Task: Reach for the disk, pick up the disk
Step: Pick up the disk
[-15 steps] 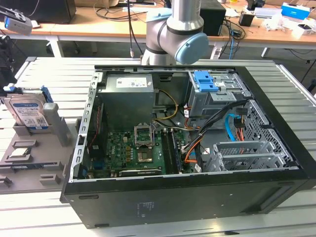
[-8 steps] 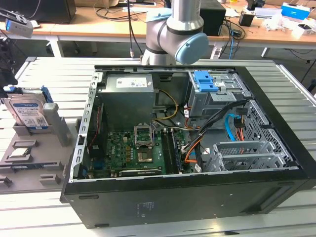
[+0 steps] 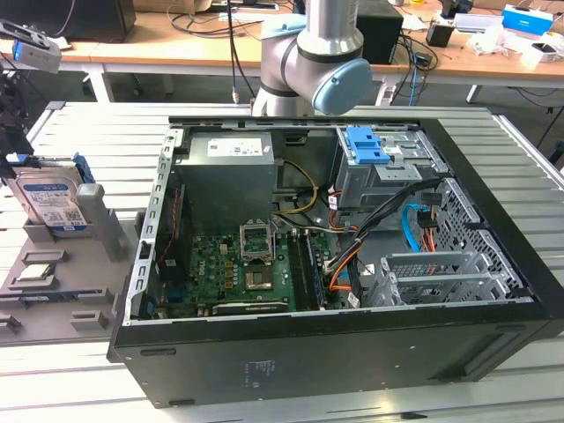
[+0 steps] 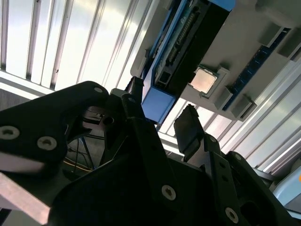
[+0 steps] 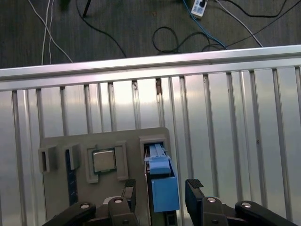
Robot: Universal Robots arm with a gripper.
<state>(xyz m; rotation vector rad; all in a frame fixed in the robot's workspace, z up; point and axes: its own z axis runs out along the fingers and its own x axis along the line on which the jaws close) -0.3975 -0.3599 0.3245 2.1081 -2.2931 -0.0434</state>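
Aluminium slatted table (image 3: 97, 132) under disk (image 3: 51, 201), wooden desks (image 3: 132, 51) beyond.

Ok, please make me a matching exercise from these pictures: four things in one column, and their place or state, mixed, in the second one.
1. disk
2. chip
3. blue latch
4. gripper

A. open, one finger at each side of the disk
B. on top of the grey drive cage
C. standing on edge in the grey holder
D. lying flat in the same holder

Pairs: 1-C, 2-D, 3-B, 4-A
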